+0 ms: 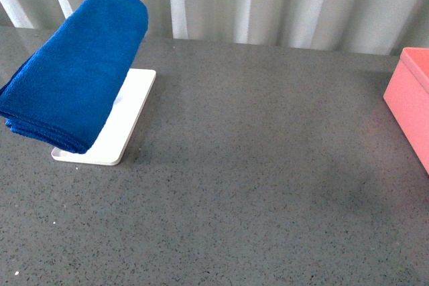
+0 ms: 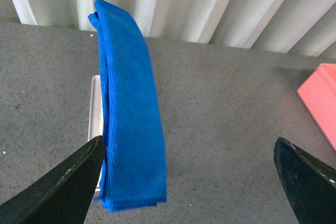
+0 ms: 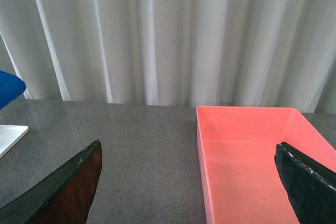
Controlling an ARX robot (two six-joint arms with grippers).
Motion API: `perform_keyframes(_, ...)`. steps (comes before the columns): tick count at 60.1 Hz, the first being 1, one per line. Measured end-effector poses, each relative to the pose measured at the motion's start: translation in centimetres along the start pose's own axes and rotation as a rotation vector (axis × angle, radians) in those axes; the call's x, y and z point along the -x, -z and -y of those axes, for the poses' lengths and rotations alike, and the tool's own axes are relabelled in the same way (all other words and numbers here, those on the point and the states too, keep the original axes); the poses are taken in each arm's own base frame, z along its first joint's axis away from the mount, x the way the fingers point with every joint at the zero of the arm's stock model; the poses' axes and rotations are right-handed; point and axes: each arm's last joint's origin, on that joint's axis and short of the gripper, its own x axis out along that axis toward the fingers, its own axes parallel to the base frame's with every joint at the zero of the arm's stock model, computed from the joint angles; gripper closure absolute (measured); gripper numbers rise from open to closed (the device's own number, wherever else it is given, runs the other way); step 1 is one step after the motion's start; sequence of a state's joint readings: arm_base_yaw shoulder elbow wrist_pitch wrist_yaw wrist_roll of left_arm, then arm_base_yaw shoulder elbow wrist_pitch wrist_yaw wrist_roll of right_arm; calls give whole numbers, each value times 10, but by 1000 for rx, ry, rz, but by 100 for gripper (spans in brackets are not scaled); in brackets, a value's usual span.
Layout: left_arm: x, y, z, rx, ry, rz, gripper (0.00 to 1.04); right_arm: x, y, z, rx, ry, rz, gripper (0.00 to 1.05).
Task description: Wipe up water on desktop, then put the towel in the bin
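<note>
- The desktop (image 1: 255, 185) fills the lower and middle of the front view as one wide, bare stretch of dark speckled grey. It runs from the bottom edge up to the back edge.
- Neither arm shows in the front view.
- The left gripper (image 2: 187, 148) is spread wide and holds nothing. In its wrist view the hanging end of the towel shows just beside one dark finger (image 2: 63, 187); whether they touch cannot be told.
- The right gripper (image 3: 187, 148) is also spread wide and empty. It looks out over the desktop and the open mouth of the bin.
- The towel (image 1: 74, 78) sits at the upper left of the front view, folded in thick layers and slanting down toward the left edge of the frame. Its lower end overhangs the near corner of the white tray (image 1: 131, 115).
- The white tray lies flat on the desktop under the towel. What holds the towel up is hidden.
- The bin (image 1: 412, 98) is cut off by the right edge of the front view, well apart from the towel, with open tabletop between them.
- Pale pleated curtains (image 1: 281, 1) hang behind the desktop's far edge.
</note>
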State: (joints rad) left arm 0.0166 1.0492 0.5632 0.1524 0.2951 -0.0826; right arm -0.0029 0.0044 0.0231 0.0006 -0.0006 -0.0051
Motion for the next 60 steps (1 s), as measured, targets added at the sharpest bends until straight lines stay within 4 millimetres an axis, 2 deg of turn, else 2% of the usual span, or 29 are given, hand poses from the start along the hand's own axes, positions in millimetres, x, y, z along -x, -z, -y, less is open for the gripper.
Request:
perform_keyframes(12,-72,-24,1,-63,26,-203,7,0,0,0,0,0,0,7)
perform_keyframes(20,-106,-30,3,-108,40,-245,7,0,0,0,0,0,0,7)
perform_keyframes(31,-139,-35,-1,-169,1,-243,7,0,0,0,0,0,0,7)
perform_keyframes(45,-174,-33,-23,-196,-68,-280,7,0,0,0,0,0,0,7)
perform_keyframes(60,-202,-17,-37,-224,-109,-337,7,0,0,0,-1,0,0,7)
